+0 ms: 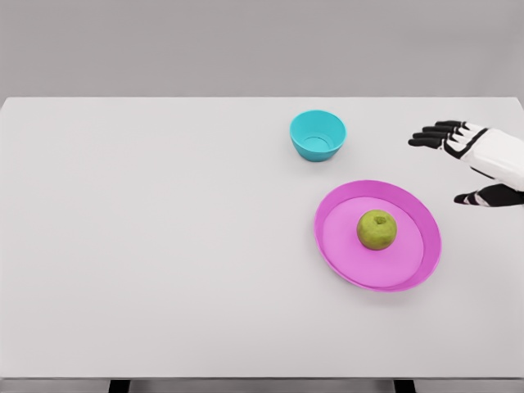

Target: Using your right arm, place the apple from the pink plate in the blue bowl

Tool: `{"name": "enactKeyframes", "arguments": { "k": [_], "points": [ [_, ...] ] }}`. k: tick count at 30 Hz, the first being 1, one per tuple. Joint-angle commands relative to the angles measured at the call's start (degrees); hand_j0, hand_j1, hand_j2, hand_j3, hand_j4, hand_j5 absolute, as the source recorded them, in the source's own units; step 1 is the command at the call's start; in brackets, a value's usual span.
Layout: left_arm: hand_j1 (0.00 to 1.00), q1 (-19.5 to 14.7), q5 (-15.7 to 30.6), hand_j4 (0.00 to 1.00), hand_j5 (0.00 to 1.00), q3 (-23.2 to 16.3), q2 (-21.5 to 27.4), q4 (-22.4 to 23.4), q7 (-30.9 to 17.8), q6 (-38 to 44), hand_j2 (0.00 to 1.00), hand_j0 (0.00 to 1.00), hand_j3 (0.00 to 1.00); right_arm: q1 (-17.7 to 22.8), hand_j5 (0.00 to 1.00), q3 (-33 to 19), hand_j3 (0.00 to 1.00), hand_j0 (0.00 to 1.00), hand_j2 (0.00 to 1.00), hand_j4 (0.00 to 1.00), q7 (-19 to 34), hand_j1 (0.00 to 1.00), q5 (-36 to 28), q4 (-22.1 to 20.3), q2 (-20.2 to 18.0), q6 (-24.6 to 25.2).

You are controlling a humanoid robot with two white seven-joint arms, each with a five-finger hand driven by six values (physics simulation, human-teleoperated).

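Note:
A green apple (377, 229) rests near the middle of the pink plate (344, 246) on the right half of the white table. Behind the plate and a little to the left stands the blue bowl (318, 135), with nothing in it. My right hand (446, 164) enters from the right edge and hovers above the table, right of the bowl and behind the plate's right side. Its fingers (434, 135) are spread, the thumb (479, 197) held apart below them, and it holds nothing. It is well apart from the apple.
The white table (164, 246) reaches to its front edge at the bottom of the picture, with a grey wall behind it.

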Motion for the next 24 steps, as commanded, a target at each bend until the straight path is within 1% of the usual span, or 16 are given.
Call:
{"name": "enactKeyframes", "arguments": {
  "k": [1,3,5,7,8,9,10,13,14,16,17,18,19,20,21,24],
  "points": [
    [1.00,0.00,-0.03,1.00,1.00,0.00,0.00,0.00,0.00,0.00,1.00,1.00,1.00,0.00,1.00,0.52,1.00,1.00,1.00,1.00,-0.02,1.00,-0.41,-0.34,-0.03,0.03],
    [1.00,0.00,-0.03,1.00,1.00,0.00,0.00,0.00,0.00,0.00,1.00,1.00,1.00,0.00,1.00,0.52,1.00,1.00,1.00,1.00,-0.11,1.00,-0.67,-0.25,-0.03,0.03],
    [1.00,0.00,0.05,1.00,1.00,0.00,0.00,0.00,0.00,0.00,1.00,1.00,1.00,-0.09,1.00,0.34,1.00,1.00,1.00,1.00,-0.11,1.00,-0.50,1.15,0.06,0.03],
    [1.00,0.00,0.05,1.00,1.00,0.00,0.00,0.00,0.00,0.00,1.00,1.00,1.00,0.00,1.00,0.96,1.00,1.00,1.00,1.00,0.33,1.00,-0.15,0.81,0.93,0.03],
    [1.00,0.00,-0.03,1.00,1.00,0.00,0.00,0.00,0.00,0.00,1.00,1.00,1.00,-0.44,1.00,0.96,1.00,1.00,1.00,1.00,5.74,1.00,0.64,0.54,1.02,0.03],
    [1.00,0.00,0.05,1.00,1.00,0.00,0.00,0.00,0.00,0.00,1.00,1.00,1.00,-2.54,1.00,0.96,1.00,1.00,1.00,1.00,15.42,1.00,0.73,0.54,1.55,0.03],
    [1.00,0.00,-0.03,1.00,1.00,0.00,0.00,0.00,0.00,0.00,1.00,1.00,1.00,-3.86,1.00,0.96,1.00,1.00,1.00,1.00,20.62,1.00,0.73,0.54,2.43,0.03],
    [1.00,0.00,-0.03,1.00,1.00,0.00,0.00,0.00,0.00,0.00,1.00,1.00,1.00,-5.71,1.00,0.96,1.00,1.00,1.00,1.00,21.00,1.00,0.82,0.28,3.13,0.03],
    [1.00,0.00,-0.03,1.00,1.00,0.00,0.00,0.00,0.00,0.00,1.00,1.00,1.00,-7.11,1.00,1.13,1.00,1.00,1.00,1.00,21.00,1.00,0.73,0.10,4.53,0.03],
    [1.00,0.00,-0.03,1.00,1.00,0.00,0.00,0.00,0.00,0.00,1.00,1.00,1.00,-8.88,1.00,2.71,1.00,1.00,1.00,1.00,21.00,1.00,0.82,0.10,5.42,0.03],
    [1.00,0.00,-0.03,1.00,1.00,0.00,0.00,0.00,0.00,0.00,1.00,1.00,1.00,-12.47,1.00,6.93,1.00,1.00,1.00,1.00,21.00,1.00,0.82,0.10,5.68,0.03],
    [1.00,0.00,-0.03,1.00,1.00,0.00,0.00,0.00,0.00,0.00,1.00,1.00,1.00,-14.41,1.00,9.21,1.00,1.00,1.00,1.00,21.00,1.00,0.82,0.28,6.20,0.03],
    [1.00,0.00,-0.03,1.00,1.00,0.00,0.00,0.00,0.00,0.00,1.00,1.00,1.00,-18.18,1.00,14.56,1.00,1.00,1.00,1.00,21.00,1.00,0.91,0.63,7.96,0.03],
    [1.00,0.00,-0.03,1.00,1.00,0.00,0.00,0.00,0.00,0.00,1.00,1.00,1.00,-19.60,1.00,17.57,1.00,1.00,1.00,1.00,21.00,1.00,0.91,0.72,8.23,0.03],
    [1.00,0.00,-0.03,1.00,1.00,0.00,0.00,0.00,0.00,0.00,1.00,1.00,1.00,-19.69,1.00,18.45,1.00,1.00,1.00,1.00,21.00,1.00,0.91,0.72,8.23,0.03],
    [1.00,0.00,-0.03,1.00,1.00,0.00,0.00,0.00,0.00,0.00,1.00,1.00,1.00,-19.78,1.00,18.45,1.00,1.00,1.00,1.00,21.00,1.00,1.09,0.89,7.97,0.03]
  ]
}}
